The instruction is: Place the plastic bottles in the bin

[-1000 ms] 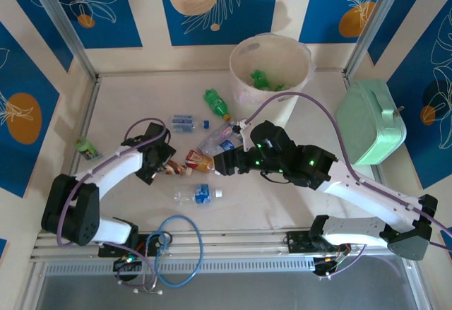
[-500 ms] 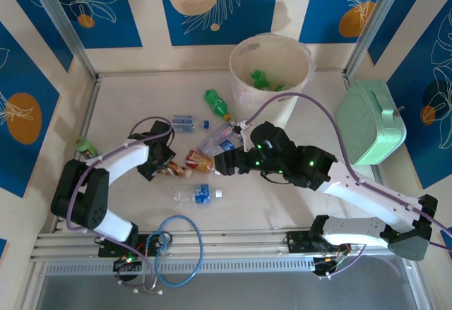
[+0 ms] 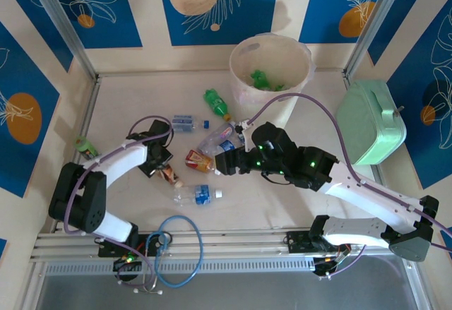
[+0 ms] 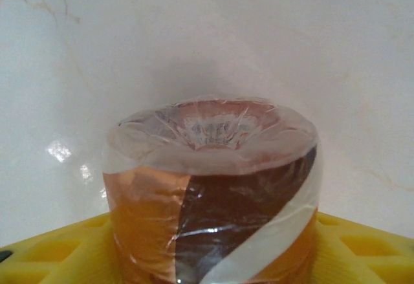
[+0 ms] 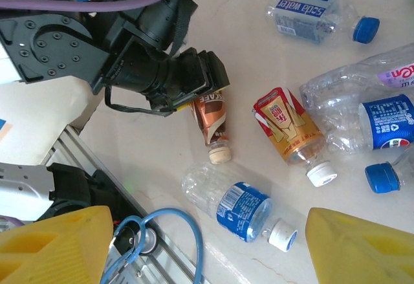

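My left gripper (image 3: 161, 167) is closing on a small brown-and-orange bottle (image 3: 169, 175) lying on the table; its base (image 4: 212, 167) sits between the yellow pads (image 4: 52, 253). In the right wrist view the left gripper (image 5: 206, 88) is closing on this bottle (image 5: 213, 121) near its base. My right gripper (image 3: 222, 163) hangs open, yellow fingers (image 5: 362, 245) spread, above a clear blue-labelled bottle (image 5: 244, 209). A red-orange bottle (image 5: 286, 130) lies beside it. The bin (image 3: 305, 66) stands at the back with green bottles (image 3: 259, 78) inside.
More bottles lie scattered: a green one (image 3: 217, 103), a clear one (image 3: 185, 122), crushed clear ones (image 3: 220, 139), a green one at the left wall (image 3: 86, 147). A mint-green case (image 3: 371, 121) sits on the right. A blue cable loop (image 3: 176, 250) lies on the front rail.
My left gripper is closing on the brown-and-orange bottle, which has turned and shifted slightly toward the front. The right arm has barely moved.
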You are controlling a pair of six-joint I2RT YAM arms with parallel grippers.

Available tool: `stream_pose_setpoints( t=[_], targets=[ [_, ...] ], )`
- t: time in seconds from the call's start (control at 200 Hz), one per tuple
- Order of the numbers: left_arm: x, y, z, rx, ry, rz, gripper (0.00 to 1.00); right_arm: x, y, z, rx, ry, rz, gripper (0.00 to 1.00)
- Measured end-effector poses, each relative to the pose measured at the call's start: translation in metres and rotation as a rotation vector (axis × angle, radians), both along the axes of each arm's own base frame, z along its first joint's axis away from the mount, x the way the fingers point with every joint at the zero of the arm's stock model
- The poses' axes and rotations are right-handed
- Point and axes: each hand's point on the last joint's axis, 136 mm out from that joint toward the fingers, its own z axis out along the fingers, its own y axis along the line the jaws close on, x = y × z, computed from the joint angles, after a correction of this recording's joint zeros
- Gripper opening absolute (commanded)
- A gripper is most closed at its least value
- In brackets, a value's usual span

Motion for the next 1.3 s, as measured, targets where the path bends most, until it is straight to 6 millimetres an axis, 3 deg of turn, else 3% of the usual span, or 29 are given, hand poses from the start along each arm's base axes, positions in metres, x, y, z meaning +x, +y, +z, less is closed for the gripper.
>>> stream_pose_setpoints(
  t=[0.21,0.415,0.715,0.865,1.095,1.301],
  targets=[
    [0.018,-0.004,0.039,-0.013,-0.121,-0.035,0.56,-0.002,0.001,-0.001,0.004,0.008,0.002,0.79],
    [0.017,-0.006,0.053,-0.034,-0.150,-0.046,0.52,-0.004,0.003,0.000,0.007,0.009,0.007,0.79],
    [0.024,-0.046,0.117,-0.308,-0.337,-0.123,0.49,-0.017,0.023,0.007,0.095,0.075,0.107,0.78],
    [0.025,-0.071,0.148,-0.463,-0.420,-0.186,0.48,-0.019,0.038,-0.008,0.084,0.144,0.137,0.77],
    [0.019,-0.091,0.192,-0.617,-0.534,-0.264,0.48,-0.013,0.052,-0.035,0.029,0.238,0.122,0.74],
    [0.011,-0.101,0.207,-0.680,-0.559,-0.319,0.48,-0.003,0.056,-0.036,0.021,0.261,0.093,0.74]
  ],
)
